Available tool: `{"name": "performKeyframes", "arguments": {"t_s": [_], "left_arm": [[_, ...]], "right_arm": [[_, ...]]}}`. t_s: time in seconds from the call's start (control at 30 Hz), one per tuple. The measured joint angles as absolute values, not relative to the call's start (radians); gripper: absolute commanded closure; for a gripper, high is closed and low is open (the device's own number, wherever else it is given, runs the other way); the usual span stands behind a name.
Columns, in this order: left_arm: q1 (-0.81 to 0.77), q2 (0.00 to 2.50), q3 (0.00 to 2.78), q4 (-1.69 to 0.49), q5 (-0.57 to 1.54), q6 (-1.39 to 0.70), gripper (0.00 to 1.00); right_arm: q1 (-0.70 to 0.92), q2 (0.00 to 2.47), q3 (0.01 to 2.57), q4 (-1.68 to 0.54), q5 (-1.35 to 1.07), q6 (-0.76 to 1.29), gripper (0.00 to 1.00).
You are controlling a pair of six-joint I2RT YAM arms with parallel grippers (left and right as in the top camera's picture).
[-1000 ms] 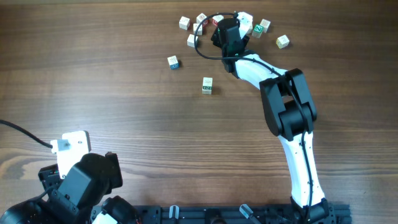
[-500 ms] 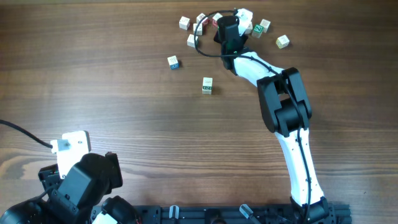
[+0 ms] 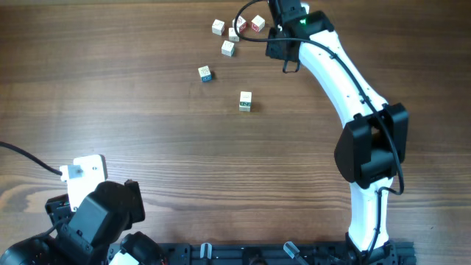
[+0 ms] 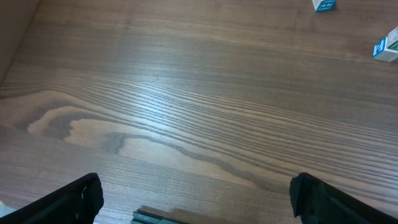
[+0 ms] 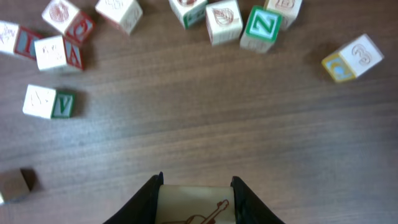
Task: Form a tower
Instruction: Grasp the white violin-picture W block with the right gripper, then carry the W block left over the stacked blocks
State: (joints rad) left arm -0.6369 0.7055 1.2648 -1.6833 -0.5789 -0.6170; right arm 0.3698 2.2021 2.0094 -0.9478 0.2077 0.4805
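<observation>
**Table** (image 3: 132, 140): brown wood-grain top on which every piece sits.

**Tower** (image 3: 246, 101): whitish cubes with a green face on the side toward the robot's base. It stands upright and alone toward the far middle of the table, well apart from the other pieces. Seen from straight above, the number of cubes in it cannot be told.

**Right gripper** (image 5: 196, 186): reached out to the far edge of the table, above the scattered cubes. Its jaws are closed on the held cube (image 5: 193, 208), with one finger against each side. The held cube is pale with a brown line drawing on its face and is raised off the wood.

**Left gripper** (image 4: 199, 208): high over the near left corner, jaws spread wide, bare wood showing between them.

**Loose cubes**, lying singly along the far edge:
- The green N cube (image 5: 261, 28) is just beside a plain pale one.
- The green V cube (image 5: 48, 102) lies to one side.
- The yellow-faced cube (image 5: 352, 58) sits apart at the other side.
- The red-lettered cube (image 5: 59, 53) is near two more of its kind.
- The blue-marked cube (image 3: 205, 73) lies by itself, left of the tower and apart from it.
</observation>
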Motion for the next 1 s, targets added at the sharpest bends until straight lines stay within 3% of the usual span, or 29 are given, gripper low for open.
{"name": "performKeyframes", "arguments": {"t_s": [0.1, 0.2, 0.23, 0.27, 0.3, 0.33, 0.43, 0.5, 0.63, 0.8, 0.83, 0.9, 1.0], "left_arm": [[-0.637, 0.706, 1.265, -1.683, -0.579, -0.617, 0.0], [-0.637, 0.706, 1.265, -1.682, -0.579, -0.617, 0.0], [-0.637, 0.706, 1.265, -1.684, -0.579, -0.617, 0.0], [-0.637, 0.706, 1.265, -1.684, -0.579, -0.617, 0.0], [-0.637, 0.706, 1.265, -1.683, -0.579, -0.617, 0.0], [-0.637, 0.706, 1.265, -1.683, -0.579, -0.617, 0.0], [-0.637, 0.706, 1.265, -1.683, -0.579, -0.617, 0.0], [-0.637, 0.706, 1.265, -1.683, -0.579, -0.617, 0.0], [-0.637, 0.706, 1.265, -1.683, -0.579, -0.617, 0.0], [-0.637, 0.706, 1.265, -1.683, -0.579, -0.617, 0.0], [-0.637, 0.706, 1.265, -1.683, -0.579, -0.617, 0.0], [-0.637, 0.706, 1.265, -1.683, -0.579, -0.617, 0.0], [-0.637, 0.706, 1.265, -1.683, -0.579, -0.617, 0.0]], "right_arm": [[0.369, 2.207, 1.824, -0.9, 0.187, 0.488, 0.71], [0.369, 2.214, 1.638, -0.802, 0.18, 0.505, 0.65], [0.369, 2.214, 1.626, -0.794, 0.18, 0.513, 0.54], [0.369, 2.212, 1.624, -0.787, 0.178, 0.515, 0.52], [0.369, 2.212, 1.623, -0.779, 0.176, 0.518, 0.38], [0.369, 2.212, 1.621, -0.772, 0.175, 0.519, 0.31], [0.369, 2.212, 1.621, -0.767, 0.153, 0.524, 0.25], [0.369, 2.212, 1.623, -0.779, 0.13, 0.526, 0.25], [0.369, 2.212, 1.628, -0.807, 0.1, 0.493, 0.42], [0.369, 2.212, 1.629, -0.813, 0.09, 0.426, 0.43], [0.368, 2.212, 1.629, -0.81, 0.09, 0.417, 0.45], [0.361, 2.212, 1.629, -0.805, 0.09, 0.411, 0.63], [0.333, 2.212, 1.629, -0.803, 0.089, 0.396, 0.73]]}}
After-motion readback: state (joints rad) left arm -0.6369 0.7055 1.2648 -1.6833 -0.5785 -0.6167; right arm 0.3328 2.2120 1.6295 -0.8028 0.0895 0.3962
